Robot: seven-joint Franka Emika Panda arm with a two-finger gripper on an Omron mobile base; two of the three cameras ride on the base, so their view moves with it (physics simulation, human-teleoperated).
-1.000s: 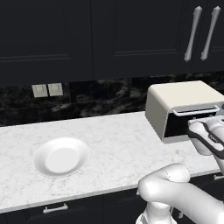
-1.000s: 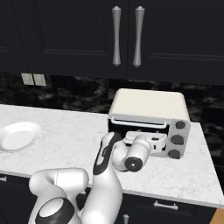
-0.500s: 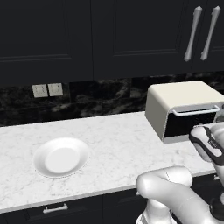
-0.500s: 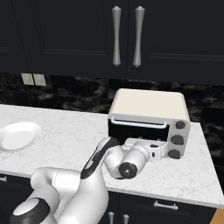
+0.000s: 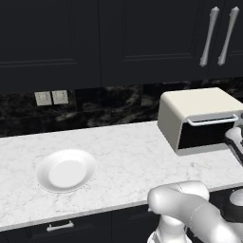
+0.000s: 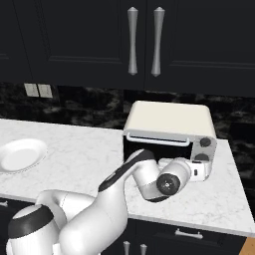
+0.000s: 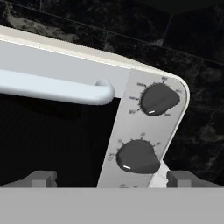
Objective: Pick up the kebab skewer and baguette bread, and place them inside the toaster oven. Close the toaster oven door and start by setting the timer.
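1. The toaster oven (image 6: 169, 130) sits at the right end of the marble counter (image 5: 118, 156), close to the dark stone backsplash (image 5: 109, 102). Its door (image 5: 209, 133) looks shut, with the white bar handle (image 7: 52, 89) running across the top of the dark glass.
2. The gripper (image 7: 111, 177) hovers right at the oven's control panel with its jaws spread wide, holding nothing; the lower knob (image 7: 133, 156) sits just above the gap between the fingertips, the upper knob (image 7: 158, 99) further up.
3. The knobs look small, hard and smooth — probably slippery. I'd pinch one across its raised ridge rather than its rounded body, and turn gently; the oven looks light enough to slide on polished stone if pushed sideways.
4. I cannot make out the skewer or the baguette anywhere; whether they lie behind the dark glass, I cannot tell.
5. Further left on the counter rests a white plate (image 5: 66, 170), well apart from the oven. Dark cabinets (image 6: 74, 40) with long silver handles (image 6: 132, 40) hang overhead — two wall outlets (image 5: 51, 98) sit in the backsplash.
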